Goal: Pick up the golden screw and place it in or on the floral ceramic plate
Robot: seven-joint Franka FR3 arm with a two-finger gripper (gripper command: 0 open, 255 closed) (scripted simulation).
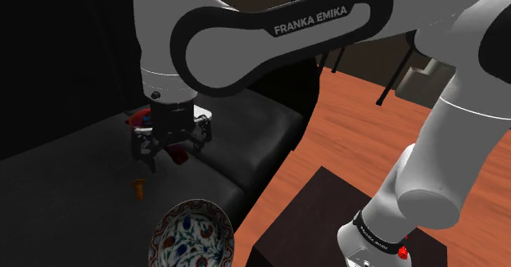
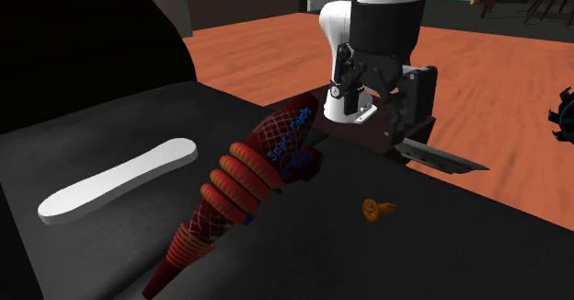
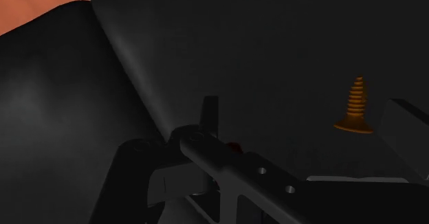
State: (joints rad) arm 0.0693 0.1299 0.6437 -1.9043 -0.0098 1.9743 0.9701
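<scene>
While hand (image 1: 168,154) hangs near, screw (image 2: 377,210) lies apart

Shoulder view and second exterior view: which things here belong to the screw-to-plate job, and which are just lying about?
Job in hand:
golden screw
floral plate

Lying about:
red ribbed toy with blue lettering
flat white board

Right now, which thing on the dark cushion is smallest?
The golden screw; the red ribbed toy and the flat white slab are much larger.
</scene>
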